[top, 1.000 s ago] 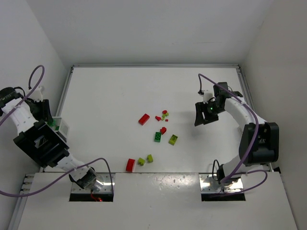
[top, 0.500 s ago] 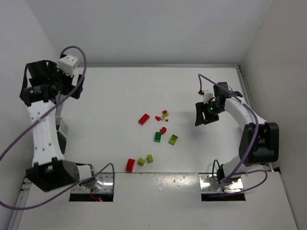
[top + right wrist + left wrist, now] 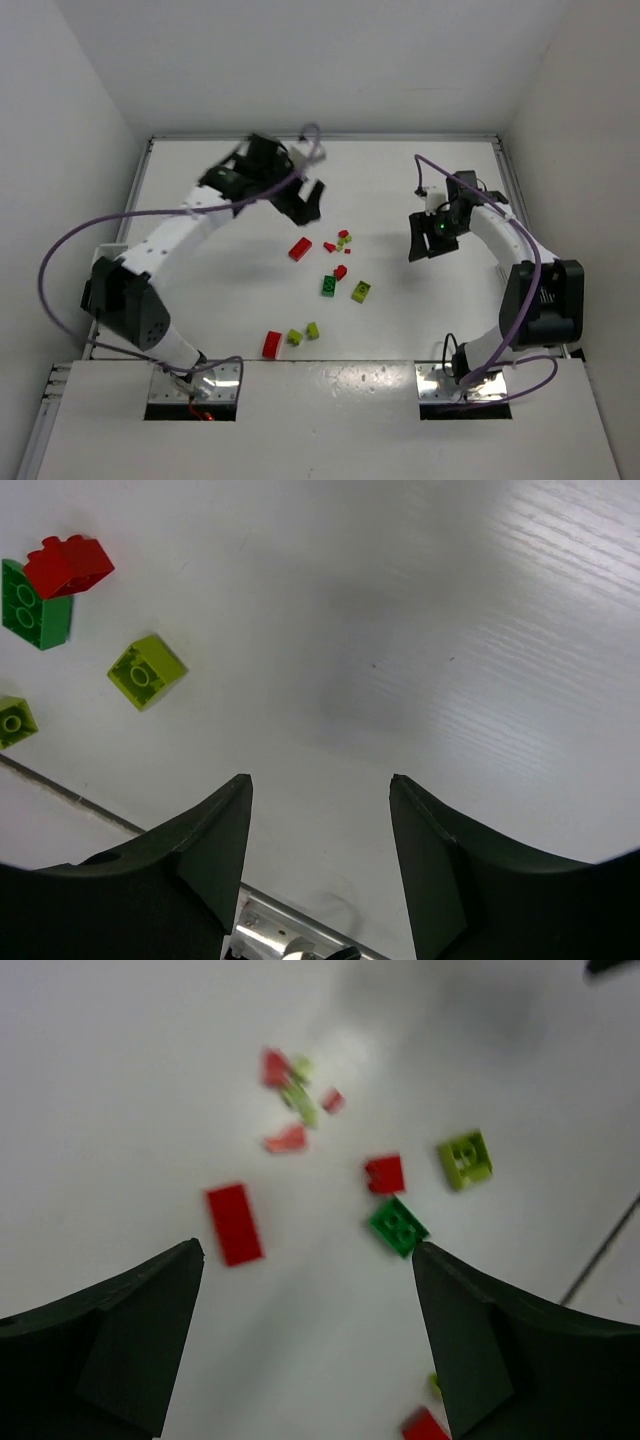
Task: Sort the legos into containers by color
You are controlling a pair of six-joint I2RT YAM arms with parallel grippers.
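Loose legos lie scattered mid-table: a red brick [image 3: 300, 248], a dark green one [image 3: 329, 285], a lime one [image 3: 361, 291], and a red brick [image 3: 271, 344] nearer the front. My left gripper [image 3: 300, 207] hovers open and empty just behind the red brick. In the left wrist view the flat red brick [image 3: 233, 1222] and green brick [image 3: 398, 1226] lie ahead of the left gripper [image 3: 307, 1250]. My right gripper [image 3: 428, 241] hangs open to the right of the pile, with nothing between the right gripper's [image 3: 320, 780] fingers. A white container is partly hidden behind the left arm.
Tiny red and lime pieces [image 3: 342, 239] cluster behind the bricks. Two lime bricks [image 3: 303, 333] lie by the front red one. A red brick beside a green one [image 3: 68, 564] and a lime brick [image 3: 146, 670] show left of the right gripper. White walls enclose the table.
My left arm has swung from the far left edge across to the middle, above the legos, and its jaws have opened wide. The right arm has not moved.
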